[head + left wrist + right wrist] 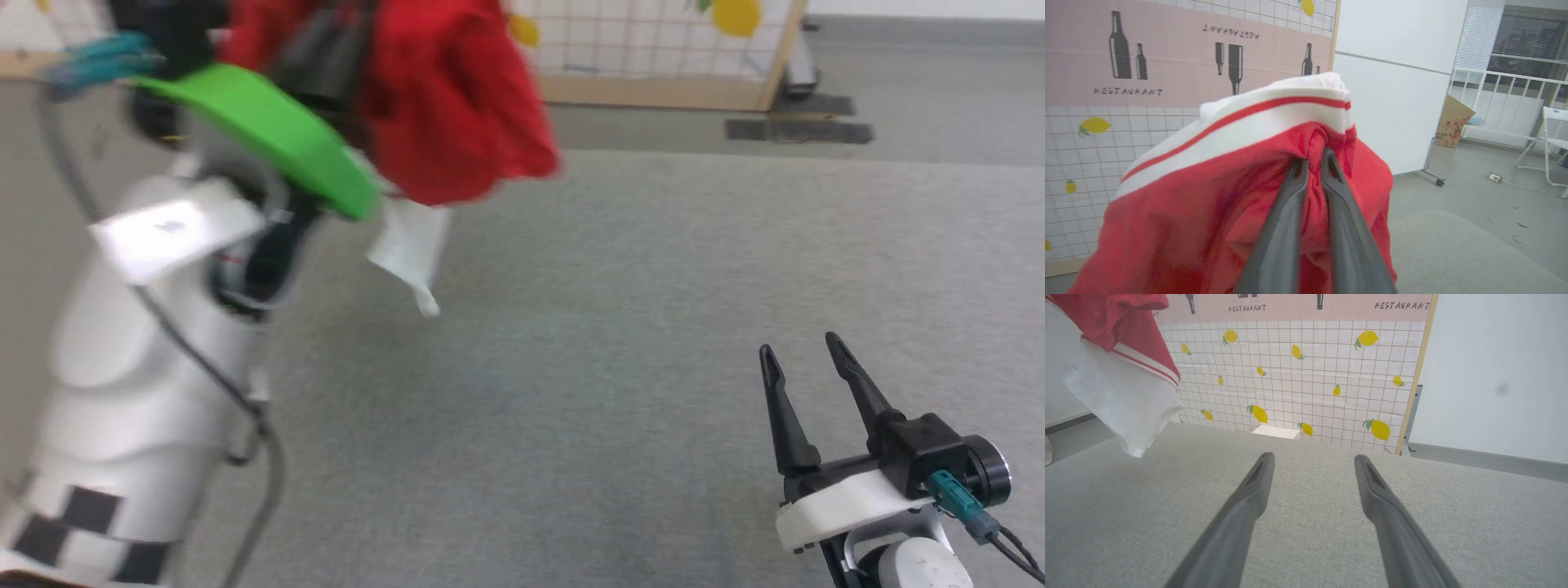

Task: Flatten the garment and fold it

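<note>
"RESTAURANT" — pink backdrop panel [1290, 306] (repeated)

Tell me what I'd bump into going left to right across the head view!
left arm → shirt → right gripper

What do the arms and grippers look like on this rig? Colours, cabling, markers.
Left arm: glossy white shell, green curved cover, black-and-white checker marker, grey cable, teal connector. Right gripper: two long dark tapering fingers, white base, black block, teal plug with black cable. Left gripper: same dark, tapering build.
</note>
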Robot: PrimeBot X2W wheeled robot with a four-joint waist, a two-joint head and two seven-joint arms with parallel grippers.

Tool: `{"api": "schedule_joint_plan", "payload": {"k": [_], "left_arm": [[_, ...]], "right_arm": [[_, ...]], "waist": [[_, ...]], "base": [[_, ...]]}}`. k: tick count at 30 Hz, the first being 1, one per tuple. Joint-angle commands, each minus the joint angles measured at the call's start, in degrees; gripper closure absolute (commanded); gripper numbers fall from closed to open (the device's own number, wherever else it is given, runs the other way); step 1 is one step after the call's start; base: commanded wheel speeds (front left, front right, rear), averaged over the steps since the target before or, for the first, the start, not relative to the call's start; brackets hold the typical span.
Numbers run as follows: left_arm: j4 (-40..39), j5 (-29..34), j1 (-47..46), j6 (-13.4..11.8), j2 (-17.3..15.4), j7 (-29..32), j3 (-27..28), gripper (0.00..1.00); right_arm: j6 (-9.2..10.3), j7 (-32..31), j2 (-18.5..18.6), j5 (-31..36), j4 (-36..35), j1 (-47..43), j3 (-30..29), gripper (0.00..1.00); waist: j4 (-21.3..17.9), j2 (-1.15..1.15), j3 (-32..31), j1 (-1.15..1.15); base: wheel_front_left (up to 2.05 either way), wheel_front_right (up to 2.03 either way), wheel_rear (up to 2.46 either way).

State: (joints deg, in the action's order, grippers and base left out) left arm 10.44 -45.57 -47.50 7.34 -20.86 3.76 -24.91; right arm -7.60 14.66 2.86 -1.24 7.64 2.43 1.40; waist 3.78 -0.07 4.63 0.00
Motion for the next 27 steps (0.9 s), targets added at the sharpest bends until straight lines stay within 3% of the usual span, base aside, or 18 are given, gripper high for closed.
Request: {"api": "schedule_joint_plan", "payload": {"k": [1,7,11,14,18,27], "left_arm": [[-0.86,-0.58,-0.90,0.14,1.52,-0.22,-1.22,1.00],[-1.48,-0.94,-1.83,0.14,8.27,-1.80,-6.00,1.00],[-0.39,-1.51,-1.37,0.14,13.00,-5.69,-8.14,1.00],[1.17,-2.18,0.26,0.14,14.72,-9.40,-9.52,1.00],[6.05,-4.24,6.18,0.14,14.45,-12.47,-10.57,1.00],[22.96,-6.25,18.73,0.09,8.28,-15.99,-11.44,1.00]], "right_arm": [[0.11,0.34,0.02,-0.52,-0.04,-0.50,-0.22,0.00],[0.11,0.34,0.02,-0.73,-0.63,0.08,-1.73,0.00],[0.11,0.34,0.02,-1.11,-1.00,0.12,-4.00,0.00],[0.11,0.34,0.02,-1.32,-1.15,-0.20,-5.60,0.00],[0.11,0.34,0.02,-1.70,-1.34,-0.49,-6.07,0.00],[0.11,0.34,0.02,-1.77,-0.71,-0.53,-5.00,0.00]], "waist": [[-3.98,0.07,-1.91,0.00],[-10.35,0.07,-1.40,0.00],[-13.69,0.07,-0.58,0.00],[-15.02,0.07,0.02,0.00],[-15.42,0.07,0.94,0.00],[-12.06,0.07,2.74,0.00]], "base": [[0.00,0.00,0.00],[0.00,0.00,0.00],[0.00,0.00,0.00],[0.00,0.00,0.00],[0.00,0.00,0.00],[0.00,0.00,0.00]]}}
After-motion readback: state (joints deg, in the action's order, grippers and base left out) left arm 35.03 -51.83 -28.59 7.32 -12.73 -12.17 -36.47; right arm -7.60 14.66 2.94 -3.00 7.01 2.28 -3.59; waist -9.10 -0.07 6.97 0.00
